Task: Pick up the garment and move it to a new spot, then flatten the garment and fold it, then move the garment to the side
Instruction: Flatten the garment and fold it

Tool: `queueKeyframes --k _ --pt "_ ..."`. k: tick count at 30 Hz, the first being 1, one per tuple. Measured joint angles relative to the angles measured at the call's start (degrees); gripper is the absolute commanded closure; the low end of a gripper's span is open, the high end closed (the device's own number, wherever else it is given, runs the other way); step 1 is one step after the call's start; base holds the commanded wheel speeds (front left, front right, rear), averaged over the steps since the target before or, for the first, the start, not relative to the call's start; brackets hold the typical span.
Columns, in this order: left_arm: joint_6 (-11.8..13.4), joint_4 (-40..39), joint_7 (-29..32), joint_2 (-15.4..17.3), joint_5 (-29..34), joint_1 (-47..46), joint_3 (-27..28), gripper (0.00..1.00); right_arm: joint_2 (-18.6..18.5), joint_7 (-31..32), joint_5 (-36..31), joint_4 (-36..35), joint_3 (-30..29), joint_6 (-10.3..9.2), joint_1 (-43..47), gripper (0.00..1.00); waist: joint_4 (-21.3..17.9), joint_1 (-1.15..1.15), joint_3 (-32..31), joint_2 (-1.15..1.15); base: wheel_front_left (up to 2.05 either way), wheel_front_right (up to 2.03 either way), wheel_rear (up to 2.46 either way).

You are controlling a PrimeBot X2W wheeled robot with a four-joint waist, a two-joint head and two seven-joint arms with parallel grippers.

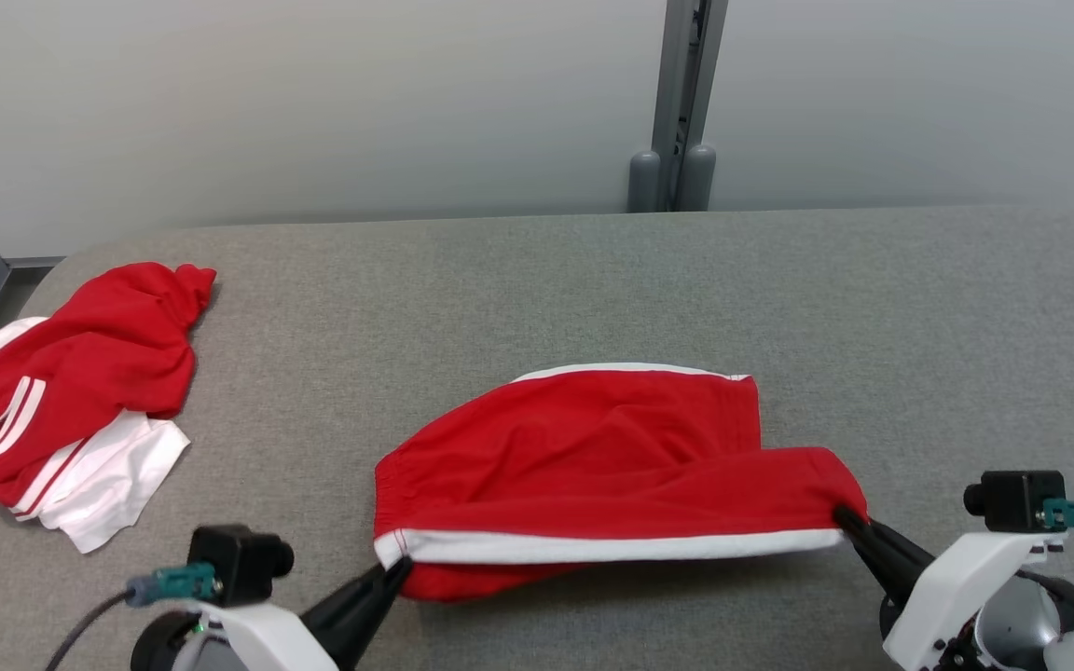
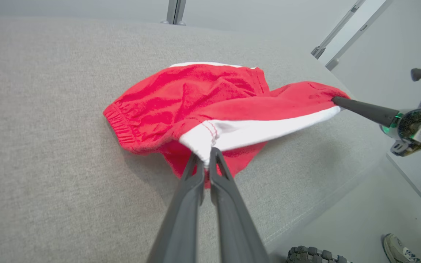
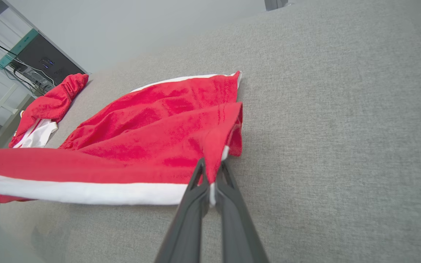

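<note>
Fingers [image 2: 190, 190] of my L gripper [image 1: 397, 568] and R gripper [image 1: 843, 515] were clamped on opposite ends of the garment [image 1: 593, 447], white-striped edge stretched btwn them; far part lay on the table [image 1: 500, 280], front-centre.

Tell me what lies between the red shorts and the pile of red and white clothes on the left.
Nothing: in the head view the stretch of grey table between the red shorts and the clothes pile is bare fabric.

A grey fabric surface [image 1: 593, 280] spans the lower frame. Behind it stands a plain pale wall [image 1: 313, 93], with a grey metal post [image 1: 686, 93] at upper centre. Pale floor [image 2: 342, 226] shows at the lower right of the left wrist view.
</note>
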Motion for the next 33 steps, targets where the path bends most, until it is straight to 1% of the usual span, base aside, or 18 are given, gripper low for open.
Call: queueKeyframes --k 2,3,6,8,9,10,14,15,16,18,20,24,28,33 --pt "-0.36 -0.27 0.38 0.43 -0.58 -3.12 0.45 1.0 0.37 0.68 0.02 -1.37 -0.75 0.0 -0.49 1.0 -0.24 0.0 0.3 0.0 0.0 0.0 0.0" --pt "-0.85 1.04 0.94 1.53 -0.46 -6.69 0.93 1.0 1.13 1.22 0.44 -2.85 -0.99 0.0 -2.5 1.0 -0.51 0.0 0.89 0.0 0.0 0.0 0.0" --pt "-1.34 4.7 2.32 2.9 -0.86 -13.28 1.16 1.0 2.23 2.13 1.27 -3.31 -0.88 0.0 -6.92 1.0 -0.89 0.0 2.16 0.0 0.0 0.0 0.0" --pt "-1.82 7.45 3.23 2.57 -1.92 -18.44 0.46 1.0 2.8 2.97 3.63 -2.7 -0.36 0.0 -10.05 1.0 -1.09 0.0 3.26 0.0 0.0 0.0 0.0" --pt "-1.82 7.45 3.23 2.57 -1.92 -18.44 0.46 1.0 2.8 2.97 3.63 -2.7 -0.36 0.0 -10.05 1.0 -1.09 0.0 3.26 0.0 0.0 0.0 0.0" --pt "-2.04 8.87 3.53 2.46 -2.25 -21.21 0.04 1.0 2.85 3.33 4.11 -2.08 0.1 0.0 -11.95 1.0 -1.19 0.0 3.9 0.0 0.0 0.0 0.0" --pt "-2.35 15.61 4.72 3.15 -2.74 -32.88 -1.83 1.0 1.99 3.36 6.06 1.1 1.45 0.0 -21.95 1.0 -1.61 0.0 7.29 0.0 0.0 0.0 0.0" --pt "-2.53 18.69 5.3 3.82 -3.15 -38.22 -2.56 1.0 1.41 3.07 7.09 2.36 2.47 0.0 -27.05 1.0 -1.87 0.0 9.29 0.0 0.0 0.0 0.0" --pt "-2.53 18.69 5.3 3.82 -3.15 -38.22 -2.56 1.0 1.41 3.07 7.09 2.36 2.47 0.0 -27.05 1.0 -1.87 0.0 9.29 0.0 0.0 0.0 0.0" --pt "-2.55 21.39 5.8 4.47 -3.16 -43.6 -3.23 1.0 0.78 2.37 8.55 3.24 3.57 -0.01 -32.64 1.0 -2.17 0.0 11.53 0.0 0.0 0.0 0.0" --pt "-2.69 23.18 5.89 4.76 -3.69 -48.88 -3.79 1.0 0.74 1.65 11.34 4.1 4.34 0.0 -38.34 1.0 -2.48 0.0 13.94 0.0 0.0 0.0 0.0" --pt "-2.71 26.65 5.39 6.47 -3.46 -59.73 -5.31 1.0 -1.44 -0.08 12.87 6.34 6.3 -0.01 -48.89 1.0 -3.02 0.0 19.07 0.0 0.0 0.0 0.0" --pt "-2.72 30.71 6.24 7.61 -3.13 -70.04 -7.45 1.0 -2.02 -2.89 14.97 8.77 7.43 0.0 -58.85 1.0 -3.51 0.0 24.3 0.0 0.0 0.0 0.0" --pt "-2.76 36.3 5.48 7.32 -3.0 -82.54 -8.88 1.0 -3.68 -6.28 16.39 12.47 8.83 0.0 -69.28 1.0 -3.76 0.0 30.06 0.0 0.0 0.0 0.0"
